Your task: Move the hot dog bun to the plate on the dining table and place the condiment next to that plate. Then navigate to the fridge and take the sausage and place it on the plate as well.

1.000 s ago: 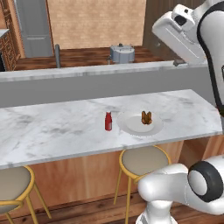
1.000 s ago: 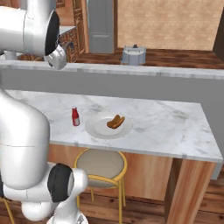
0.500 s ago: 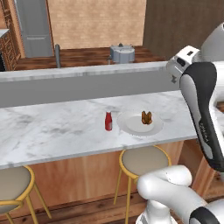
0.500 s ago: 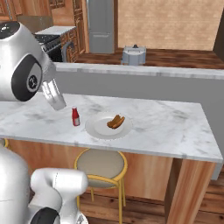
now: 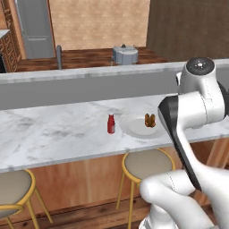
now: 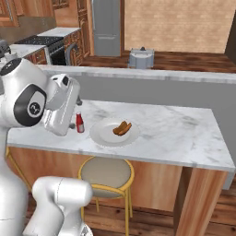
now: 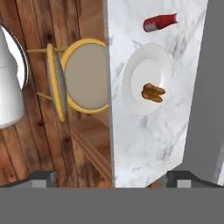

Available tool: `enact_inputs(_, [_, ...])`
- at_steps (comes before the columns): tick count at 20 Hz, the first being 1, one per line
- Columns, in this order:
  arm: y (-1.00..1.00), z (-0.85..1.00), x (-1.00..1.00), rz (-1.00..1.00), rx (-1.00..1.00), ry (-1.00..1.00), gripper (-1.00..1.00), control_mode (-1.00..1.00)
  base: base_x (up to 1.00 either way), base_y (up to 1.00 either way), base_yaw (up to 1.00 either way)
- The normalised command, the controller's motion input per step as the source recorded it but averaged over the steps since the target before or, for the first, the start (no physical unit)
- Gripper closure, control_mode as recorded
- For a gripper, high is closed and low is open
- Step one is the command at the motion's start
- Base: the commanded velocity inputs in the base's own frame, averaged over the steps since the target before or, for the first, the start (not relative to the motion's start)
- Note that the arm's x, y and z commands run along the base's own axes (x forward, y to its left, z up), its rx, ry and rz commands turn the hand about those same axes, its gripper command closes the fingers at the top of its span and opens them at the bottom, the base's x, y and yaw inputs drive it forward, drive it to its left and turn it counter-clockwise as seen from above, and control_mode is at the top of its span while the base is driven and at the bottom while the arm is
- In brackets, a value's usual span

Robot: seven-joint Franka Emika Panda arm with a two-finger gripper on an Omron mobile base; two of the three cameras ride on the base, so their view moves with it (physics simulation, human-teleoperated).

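The hot dog bun (image 5: 150,120) (image 6: 121,128) (image 7: 153,92) lies on the off-white plate (image 5: 132,126) (image 6: 103,133) (image 7: 140,70) on the marble dining table (image 5: 53,134) (image 6: 175,129) (image 7: 144,144). The red condiment (image 5: 111,124) (image 6: 79,123) (image 7: 160,22) stands just beside the plate. My gripper (image 7: 114,179) hangs open and empty high over the table's front edge, looking straight down. The grey fridge (image 5: 36,29) (image 6: 107,27) stands shut at the back of the room. The sausage is out of view.
A yellow-legged stool (image 5: 145,163) (image 6: 106,173) (image 7: 83,76) sits under the table below the plate, another (image 5: 13,188) further left. A raised grey counter (image 5: 89,85) runs behind the table. A metal pot (image 5: 125,54) (image 6: 141,57) sits on the far counter.
The arm has folded down, bringing the hand from high above to just over the table's front edge. Bun, plate and bottle have not moved.
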Motion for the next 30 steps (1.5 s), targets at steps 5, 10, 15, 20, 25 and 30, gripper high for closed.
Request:
enact_inputs(5, [-0.33, -0.12, 0.05, -0.59, 0.23, -0.12, -1.0, -1.0, 0.0, 0.0, 0.0])
enact_inputs(10, [-0.74, -0.11, 0.0, -0.64, 0.21, -0.03, -1.0, -1.0, 0.0, 0.0, 0.0])
enact_inputs(15, [-0.18, -0.03, 0.0, -0.12, 0.04, 0.0, -1.0, 1.0, 0.0, -0.79, -0.47])
enact_inputs(20, [0.0, 0.0, 0.0, 0.0, 0.0, 0.0, -1.0, 1.0, 0.0, -1.0, -0.41])
enact_inputs(25, [0.0, 0.0, 0.0, 0.0, 0.0, 0.0, -1.0, 1.0, 0.0, -1.0, -0.23])
enact_inputs(30, [0.0, 0.0, 0.0, 0.0, 0.0, 0.0, -1.0, 1.0, 0.35, -1.0, -0.08])
